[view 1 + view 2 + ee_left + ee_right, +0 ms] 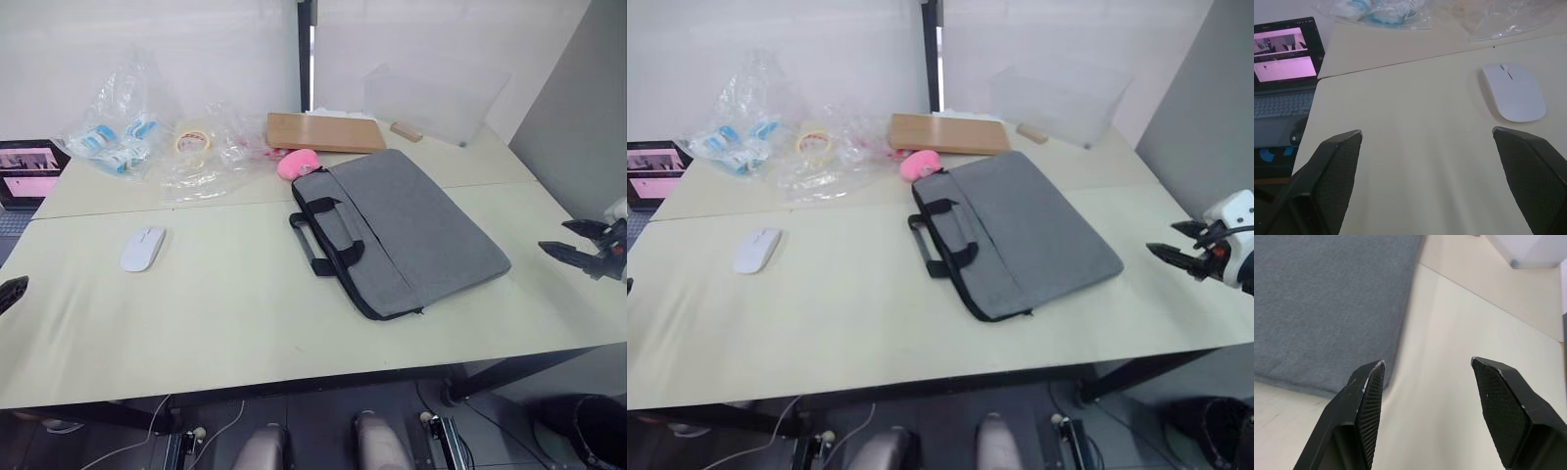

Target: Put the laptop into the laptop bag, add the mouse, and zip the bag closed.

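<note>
The grey laptop bag (402, 230) lies flat at an angle on the table's right half, its black handles (325, 238) pointing toward the middle. The white mouse (143, 248) rests on the left half, apart from the bag. My left gripper (1426, 131) is open at the table's left edge, with the mouse (1513, 91) just beyond one fingertip. My right gripper (566, 236) is open and empty over the table's right side, level with the bag's near corner (1327, 308). The laptop is in view at the far left.
A small dark laptop with a pink screen (27, 171) sits at the far left. Along the back lie plastic bags (118, 127), a tape roll (192, 140), a pink soft object (297, 164), a wooden board (323, 131) and a clear box (436, 98).
</note>
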Motion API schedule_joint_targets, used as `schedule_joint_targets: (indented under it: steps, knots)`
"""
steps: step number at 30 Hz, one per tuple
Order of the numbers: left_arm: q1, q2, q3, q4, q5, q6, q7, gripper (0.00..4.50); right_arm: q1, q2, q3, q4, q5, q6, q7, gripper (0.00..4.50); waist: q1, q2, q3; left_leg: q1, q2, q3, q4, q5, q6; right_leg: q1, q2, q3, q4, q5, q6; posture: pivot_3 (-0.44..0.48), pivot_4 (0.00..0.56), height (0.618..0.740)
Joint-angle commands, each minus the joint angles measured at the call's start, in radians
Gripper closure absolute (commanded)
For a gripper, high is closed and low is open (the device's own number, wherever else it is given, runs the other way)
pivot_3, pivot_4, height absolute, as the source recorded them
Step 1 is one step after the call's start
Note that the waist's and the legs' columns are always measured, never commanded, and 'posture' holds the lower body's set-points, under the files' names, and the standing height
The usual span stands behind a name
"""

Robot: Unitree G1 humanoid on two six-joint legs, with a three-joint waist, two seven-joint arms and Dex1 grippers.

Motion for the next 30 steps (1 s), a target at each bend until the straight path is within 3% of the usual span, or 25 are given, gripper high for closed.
schedule_joint_targets:
  steps: [1, 4, 5, 8, 15, 19, 30]
  knots:
    - [-0.010, 0.041, 0.037, 0.011, -0.016, -0.018, -0.007, 0.00, -0.054, -0.027, -0.007, 0.050, -0.021, -0.069, 0.006, 1.01, 0.000, 0.000, 0.000, 0.000, 0.000, 0.000, 0.000, 0.000, 0.000, 0.000, 0.000, 0.000, 0.000, 0.000, 0.000, 0.000, 0.150, 0.740]
    - [0.006, 0.031, 0.048, -0.010, -0.027, -0.003, -0.007, 0.00, -0.104, -0.012, 0.011, 0.082, -0.030, -0.092, 0.029, 0.07, 0.000, 0.000, 0.000, 0.000, 0.000, 0.000, 0.000, 0.000, 0.000, 0.000, 0.000, 0.000, 0.000, 0.000, 0.000, 0.000, 0.150, 0.740]
    - [0.011, 0.028, 0.055, -0.019, -0.031, 0.003, -0.004, 0.00, -0.125, -0.001, 0.018, 0.082, -0.031, -0.092, 0.033, 0.03, 0.000, 0.000, 0.000, 0.000, 0.000, 0.000, 0.000, 0.000, 0.000, 0.000, 0.000, 0.000, 0.000, 0.000, 0.000, 0.000, 0.150, 0.740]
    - [0.028, 0.014, 0.074, -0.037, -0.043, 0.019, 0.007, 0.00, -0.163, 0.038, 0.039, 0.008, 0.004, -0.032, 0.090, 0.03, -0.008, 0.000, 0.000, 0.000, 0.001, 0.000, 0.000, 0.000, 0.000, 0.000, 0.000, 0.000, 0.000, 0.000, 0.000, 0.000, 0.150, 0.740]
    - [0.077, -0.042, 0.091, -0.111, -0.064, 0.043, 0.037, 0.00, -0.190, 0.213, 0.024, -0.535, 0.311, 0.352, 0.096, 0.03, -0.007, 0.000, 0.000, -0.001, 0.001, -0.002, 0.000, -0.001, -0.002, -0.004, 0.000, 0.000, 0.003, 0.000, 0.000, 0.000, 0.150, 0.740]
    - [0.095, -0.077, 0.097, -0.168, -0.069, 0.061, 0.061, 0.00, -0.188, 0.264, 0.020, -0.714, 0.467, 0.510, 0.089, 0.03, 0.015, -0.003, -0.001, -0.002, 0.002, -0.006, 0.000, -0.003, -0.002, -0.005, 0.000, 0.000, 0.002, 0.001, -0.002, 0.000, 0.150, 0.740]
    - [0.193, -0.138, 0.165, -0.349, -0.113, 0.149, 0.128, 0.00, -0.173, 0.354, 0.127, -0.831, 0.414, 0.414, 0.111, 0.03, 0.029, -0.003, -0.001, -0.001, 0.002, -0.004, 0.000, -0.003, -0.002, -0.006, -0.001, -0.001, 0.001, 0.002, -0.002, 0.000, 0.150, 0.740]
